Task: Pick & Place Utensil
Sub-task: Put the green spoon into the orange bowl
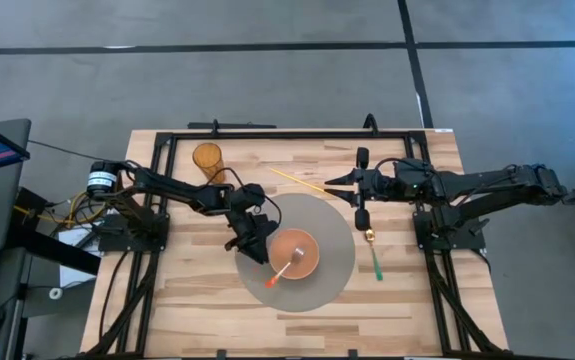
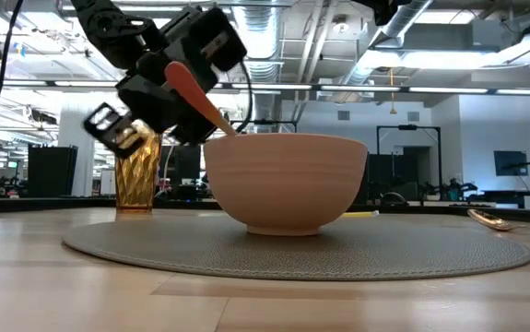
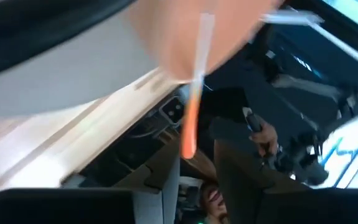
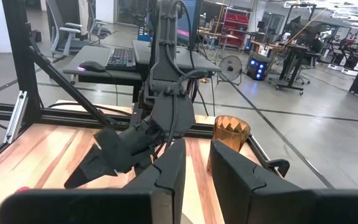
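The orange-handled utensil (image 1: 281,271) lay propped in the terracotta bowl (image 1: 301,255), its handle sticking out over the rim toward the tabletop's (image 1: 187,300) near edge. The bowl sat on a round grey mat (image 1: 332,225) (about mid-tabletop). The left hand (image 1: 250,244) hovered just beside the bowl, fingers apart, gripping nothing. The right hand (image 1: 359,186) waited near the far edge, its fingers part open and empty.

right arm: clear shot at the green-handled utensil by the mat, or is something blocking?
Probably yes. The green-handled utensil lies on bare table just off the mat, below the right gripper. Nothing lies between them, and the left gripper is across the bowl.
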Controlling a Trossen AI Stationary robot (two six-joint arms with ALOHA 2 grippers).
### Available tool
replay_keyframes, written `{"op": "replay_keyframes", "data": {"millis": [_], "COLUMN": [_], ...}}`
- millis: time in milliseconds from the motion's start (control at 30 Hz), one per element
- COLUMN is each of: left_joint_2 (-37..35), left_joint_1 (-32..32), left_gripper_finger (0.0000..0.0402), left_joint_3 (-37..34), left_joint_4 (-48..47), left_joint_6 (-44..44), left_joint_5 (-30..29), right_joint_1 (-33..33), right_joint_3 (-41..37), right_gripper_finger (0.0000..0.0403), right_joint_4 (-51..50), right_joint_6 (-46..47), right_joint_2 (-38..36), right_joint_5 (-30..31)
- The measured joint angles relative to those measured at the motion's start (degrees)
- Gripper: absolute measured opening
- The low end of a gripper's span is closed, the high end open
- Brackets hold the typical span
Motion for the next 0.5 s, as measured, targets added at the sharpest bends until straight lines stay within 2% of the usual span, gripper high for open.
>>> {"op": "replay_keyframes", "data": {"millis": [100,233,333,500], "left_joint_2": [-1.4,-6.0,-11.1,-21.6], "left_joint_1": [0.0,-0.3,-1.3,-4.9], "left_gripper_finger": [0.0109,0.0107,0.0106,0.0106], "left_joint_3": [0.0,0.0,0.0,-0.1], "left_joint_4": [3.2,3.2,3.1,3.2], "left_joint_6": [4.2,14.2,22.6,42.2], "left_joint_5": [-0.3,-3.3,-8.4,-18.2], "right_joint_1": [0.0,0.0,0.0,0.0], "right_joint_3": [0.0,0.0,0.0,0.0], "right_gripper_finger": [0.0068,0.0068,0.0068,0.0068], "right_joint_4": [0.0,0.0,-0.3,-3.4], "right_joint_6": [0.0,0.4,4.0,8.8], "right_joint_2": [0.0,0.0,0.0,0.1], "right_joint_5": [0.0,0.0,0.0,0.0]}}
